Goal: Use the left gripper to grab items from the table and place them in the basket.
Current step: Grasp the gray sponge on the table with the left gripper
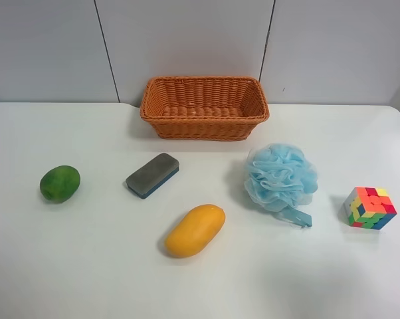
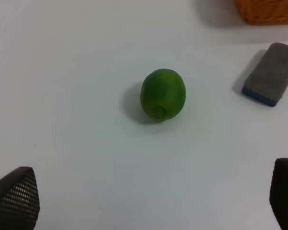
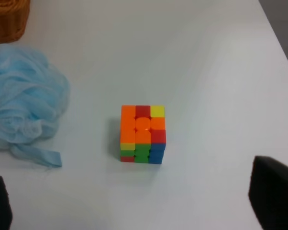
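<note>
White desk (image 1: 87, 266), grey wall behind. Left jaws gape wide and empty, tips mostly cropped, facing the green mango (image 2: 163, 94), far left in the high view. Eraser block (image 1: 152, 175) left of centre; basket (image 1: 204, 126) upper centre.

The orange-brown woven wicker basket (image 1: 204, 126) looked rough, the blue mesh pouf (image 1: 280, 177) was soft netting, the multicoloured plastic cube (image 1: 369, 207) glossy, the white tabletop (image 1: 87, 279) smooth and matt.

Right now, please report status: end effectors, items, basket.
Left end effector open, green mango ahead. Right end effector open, multicoloured cube ahead. Basket empty. Nothing blocking.
</note>
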You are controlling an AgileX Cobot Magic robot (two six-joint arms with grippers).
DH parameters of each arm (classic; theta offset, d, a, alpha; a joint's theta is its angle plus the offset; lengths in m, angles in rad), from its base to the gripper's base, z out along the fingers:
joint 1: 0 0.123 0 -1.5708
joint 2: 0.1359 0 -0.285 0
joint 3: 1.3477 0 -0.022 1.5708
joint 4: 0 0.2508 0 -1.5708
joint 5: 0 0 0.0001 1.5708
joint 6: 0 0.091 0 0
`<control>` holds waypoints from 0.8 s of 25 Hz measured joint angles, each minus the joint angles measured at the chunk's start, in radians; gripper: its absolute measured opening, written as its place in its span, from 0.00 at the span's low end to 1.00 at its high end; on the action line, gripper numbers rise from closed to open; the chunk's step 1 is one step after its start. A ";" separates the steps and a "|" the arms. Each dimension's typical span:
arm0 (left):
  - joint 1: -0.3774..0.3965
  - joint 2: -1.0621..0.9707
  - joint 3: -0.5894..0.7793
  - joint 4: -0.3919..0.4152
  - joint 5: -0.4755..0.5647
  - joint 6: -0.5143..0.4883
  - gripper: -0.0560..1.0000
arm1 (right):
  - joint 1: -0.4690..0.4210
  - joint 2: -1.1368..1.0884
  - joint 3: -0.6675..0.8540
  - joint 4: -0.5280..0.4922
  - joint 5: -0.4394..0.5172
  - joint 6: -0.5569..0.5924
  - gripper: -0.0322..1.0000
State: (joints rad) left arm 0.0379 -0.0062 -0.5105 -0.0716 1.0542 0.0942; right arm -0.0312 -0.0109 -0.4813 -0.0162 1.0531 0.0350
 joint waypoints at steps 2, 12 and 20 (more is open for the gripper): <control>0.000 0.000 0.000 0.000 0.000 0.000 0.95 | 0.000 0.000 0.000 0.000 0.000 0.000 0.99; 0.000 0.000 0.000 0.000 0.000 0.000 0.95 | 0.000 0.000 0.000 0.000 0.000 0.000 0.99; 0.000 0.000 0.000 0.000 0.000 0.000 0.95 | 0.000 0.000 0.000 0.000 0.000 0.000 0.99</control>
State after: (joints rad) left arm 0.0379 -0.0062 -0.5105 -0.0716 1.0542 0.0942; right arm -0.0312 -0.0109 -0.4813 -0.0162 1.0531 0.0350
